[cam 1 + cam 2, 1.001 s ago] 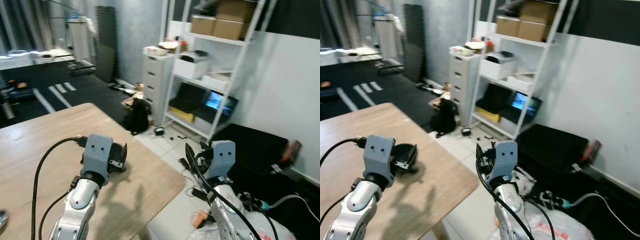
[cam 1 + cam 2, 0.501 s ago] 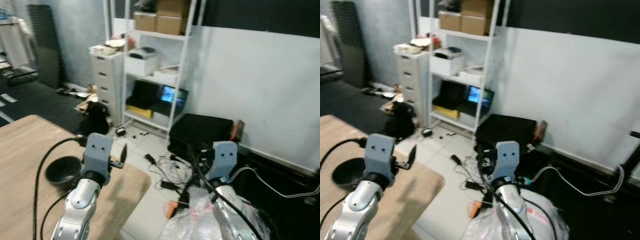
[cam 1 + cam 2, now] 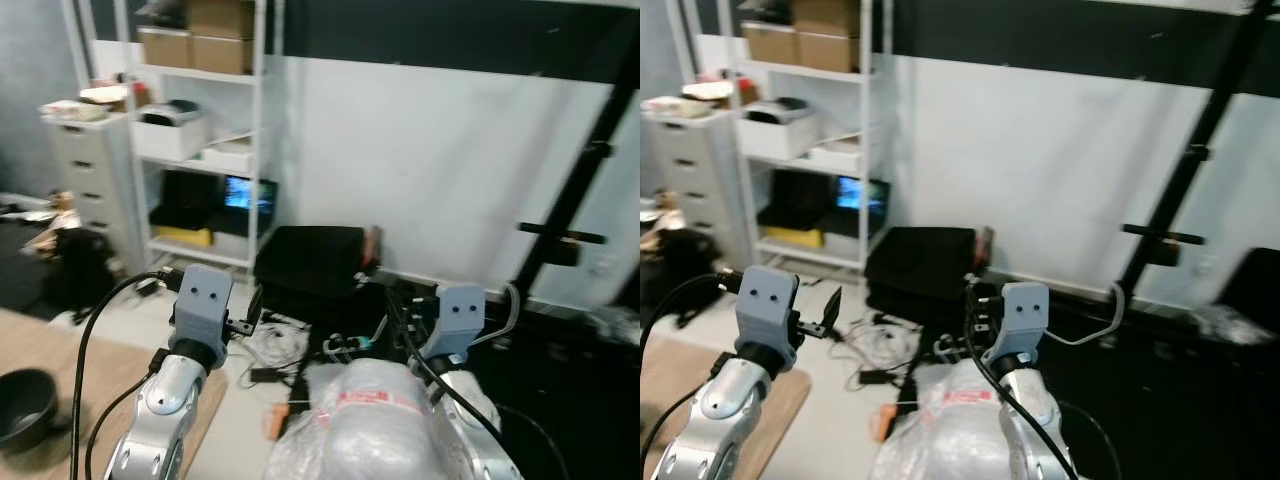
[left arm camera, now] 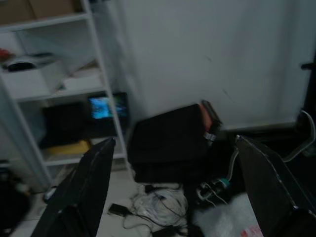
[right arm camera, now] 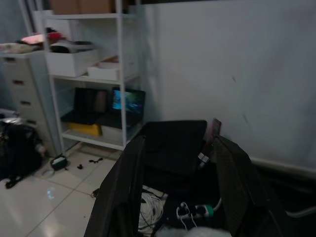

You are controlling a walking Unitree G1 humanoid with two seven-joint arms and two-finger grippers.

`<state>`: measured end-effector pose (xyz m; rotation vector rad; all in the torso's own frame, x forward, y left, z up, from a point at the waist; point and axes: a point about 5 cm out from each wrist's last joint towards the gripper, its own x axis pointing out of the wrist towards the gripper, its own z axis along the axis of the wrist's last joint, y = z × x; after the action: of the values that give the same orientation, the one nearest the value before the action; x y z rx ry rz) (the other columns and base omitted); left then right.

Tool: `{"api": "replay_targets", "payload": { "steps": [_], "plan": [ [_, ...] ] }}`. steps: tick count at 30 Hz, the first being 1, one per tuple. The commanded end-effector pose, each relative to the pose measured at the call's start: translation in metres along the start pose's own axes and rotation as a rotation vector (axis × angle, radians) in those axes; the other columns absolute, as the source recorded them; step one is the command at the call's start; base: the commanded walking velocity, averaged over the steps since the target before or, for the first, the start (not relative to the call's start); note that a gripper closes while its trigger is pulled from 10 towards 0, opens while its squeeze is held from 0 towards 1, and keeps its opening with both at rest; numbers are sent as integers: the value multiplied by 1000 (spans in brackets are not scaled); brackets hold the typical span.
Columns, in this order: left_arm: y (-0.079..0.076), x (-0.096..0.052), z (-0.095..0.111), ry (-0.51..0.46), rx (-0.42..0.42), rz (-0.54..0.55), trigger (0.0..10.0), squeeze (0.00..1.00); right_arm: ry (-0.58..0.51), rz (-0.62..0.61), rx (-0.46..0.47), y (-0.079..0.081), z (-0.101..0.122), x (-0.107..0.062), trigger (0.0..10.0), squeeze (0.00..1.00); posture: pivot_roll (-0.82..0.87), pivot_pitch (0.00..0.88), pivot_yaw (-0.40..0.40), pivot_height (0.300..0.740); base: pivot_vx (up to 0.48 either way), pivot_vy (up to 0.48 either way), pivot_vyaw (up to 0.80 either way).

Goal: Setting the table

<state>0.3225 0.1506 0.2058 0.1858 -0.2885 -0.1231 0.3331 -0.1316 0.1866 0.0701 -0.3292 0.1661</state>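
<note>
Apparently between placements, the robot faces the white shelf with the left gripper and right gripper both spread and empty, the dark bowl on the wooden table well left of that shelf, so fetching another item seems next.

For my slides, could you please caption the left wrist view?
Open left gripper facing a black case on the floor beside a white shelf unit with a lit screen.
</note>
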Motion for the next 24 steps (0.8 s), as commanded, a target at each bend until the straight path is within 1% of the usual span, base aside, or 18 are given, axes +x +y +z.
{"api": "replay_targets", "payload": {
  "steps": [1, 24],
  "plan": [
    [-1, -2, -4, 16, 2, -2, 10000, 0, 16, 2, 5, 0, -3, -2, 10000, 0, 54, 56, 33, 740, 0, 0, -750],
    [-3, -1, -5, 14, 0, -8, 10000, 0, 15, 5, 0, 0, -3, -1, 10000, 0, 52, 46, 30, 740, 0, 0, -750]
  ]
}}
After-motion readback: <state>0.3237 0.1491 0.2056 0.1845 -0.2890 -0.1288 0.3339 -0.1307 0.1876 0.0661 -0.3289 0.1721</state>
